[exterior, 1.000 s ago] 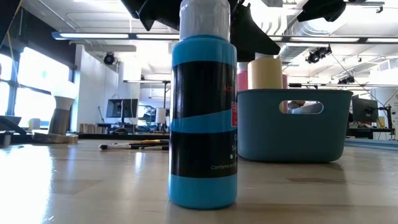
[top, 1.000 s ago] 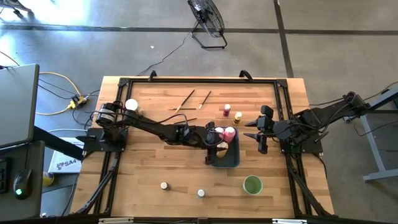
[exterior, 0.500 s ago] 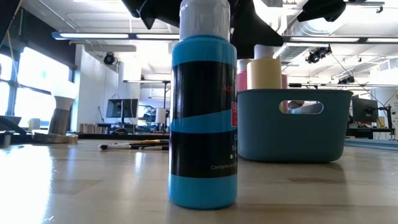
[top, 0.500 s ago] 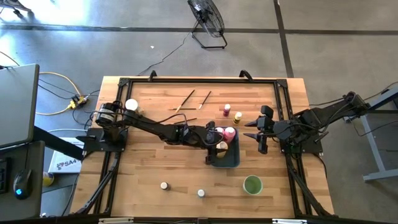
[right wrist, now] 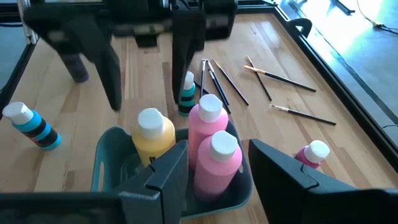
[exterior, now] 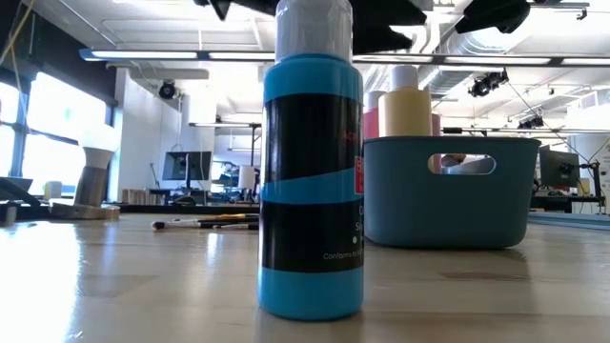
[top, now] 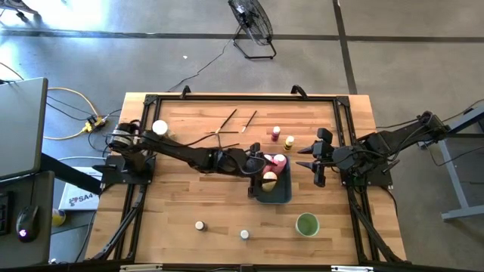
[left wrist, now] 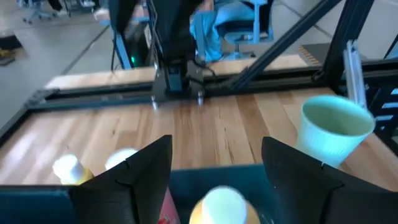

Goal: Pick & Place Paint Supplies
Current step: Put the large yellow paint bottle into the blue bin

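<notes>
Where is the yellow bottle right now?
The yellow bottle stands inside the tray, beside two pink bottles, just below the open left claw.

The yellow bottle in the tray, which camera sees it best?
The right wrist view: the yellow bottle stands whole and sharp in the tray. The high view shows only its cap and part of its body from above, the low view its top over the rim, and the left wrist view a blurred cap.
</notes>
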